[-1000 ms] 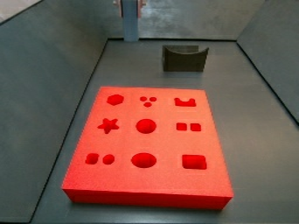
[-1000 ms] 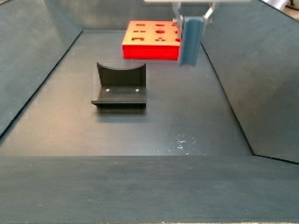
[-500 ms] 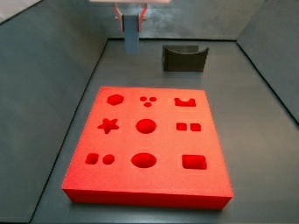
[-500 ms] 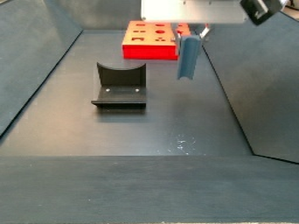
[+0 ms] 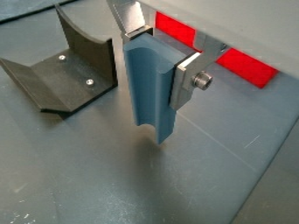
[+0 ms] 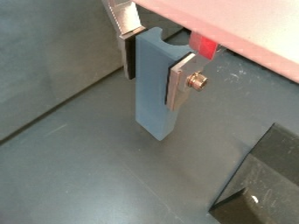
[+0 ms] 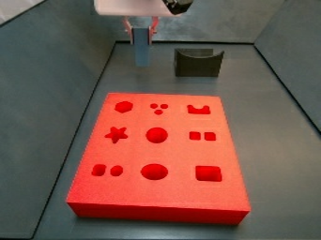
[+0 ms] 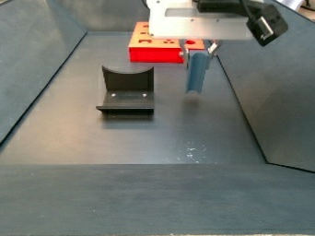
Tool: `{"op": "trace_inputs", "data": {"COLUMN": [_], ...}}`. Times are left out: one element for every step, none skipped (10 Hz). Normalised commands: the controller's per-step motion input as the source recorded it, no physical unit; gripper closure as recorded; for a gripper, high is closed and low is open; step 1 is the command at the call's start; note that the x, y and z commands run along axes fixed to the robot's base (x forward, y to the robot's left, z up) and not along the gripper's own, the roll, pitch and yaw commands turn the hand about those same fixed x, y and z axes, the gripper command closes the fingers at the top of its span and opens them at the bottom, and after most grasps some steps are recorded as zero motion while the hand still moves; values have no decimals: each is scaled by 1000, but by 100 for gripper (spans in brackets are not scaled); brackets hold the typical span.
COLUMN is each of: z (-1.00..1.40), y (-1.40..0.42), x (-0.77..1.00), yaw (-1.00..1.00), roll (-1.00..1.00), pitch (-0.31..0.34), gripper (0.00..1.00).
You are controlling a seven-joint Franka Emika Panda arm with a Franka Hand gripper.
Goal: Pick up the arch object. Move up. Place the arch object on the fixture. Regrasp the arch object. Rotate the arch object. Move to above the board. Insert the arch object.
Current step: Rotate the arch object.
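Both wrist views show the tool (image 5: 152, 54) clamped on the arch object (image 5: 152, 92), which hangs upright, off the floor, just beside the fixture (image 5: 65, 74). In both side views it's beside the fixture (image 7: 197, 62), beyond the board (image 7: 157, 150) edge.

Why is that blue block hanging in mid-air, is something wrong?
Nothing stands out. The blue block hangs upright, clamped in the gripper, clear of the floor. The dark fixture beside it and the red board sit flat and look undamaged.
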Motion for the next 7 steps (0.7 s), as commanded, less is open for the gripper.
{"op": "trace_inputs", "data": {"z": [-528,-400,0,1000,980,905,715], "y": [10,7,0,0,-10,-16,-12], "x": [44,47,0,0,-20,-25,-26], "yaw": [13,12,14,16,19,19,18], "roll": [125,134,147,125,109,85,25], "pitch": [-19,-18,-14,22,43,44,41], "gripper": [100,100,0,0,0,0,0]}}
